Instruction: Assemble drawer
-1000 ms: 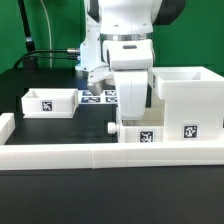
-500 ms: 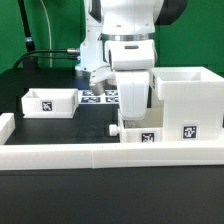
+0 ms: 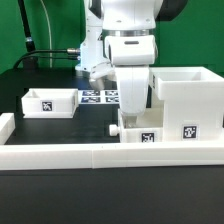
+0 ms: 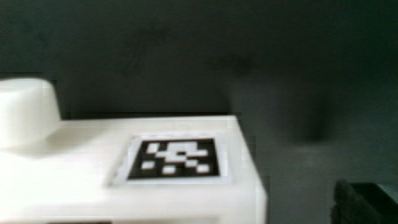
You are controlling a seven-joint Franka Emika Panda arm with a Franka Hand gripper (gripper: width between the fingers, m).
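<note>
A small white drawer tray point(image 3: 137, 130) with a side knob point(image 3: 113, 129) and a square tag stands just behind the front border wall, touching the tall white housing point(image 3: 186, 98) on the exterior view's right. My gripper point(image 3: 133, 110) hangs straight down over this tray, open. In the wrist view the tray's tagged face point(image 4: 178, 160) and knob point(image 4: 25, 112) fill the lower left, blurred. One dark fingertip point(image 4: 374, 205) shows beside the tray, apart from it; the other is hidden. A second tray point(image 3: 50, 102) sits on the exterior view's left.
The long low white border wall point(image 3: 100, 153) runs along the front and turns up at the left end. The marker board point(image 3: 99, 96) lies flat behind the arm. Cables hang before the green backdrop at the back left.
The arm has shifted slightly up. The tray under it has shifted slightly toward the exterior view's right; the other parts have not moved.
</note>
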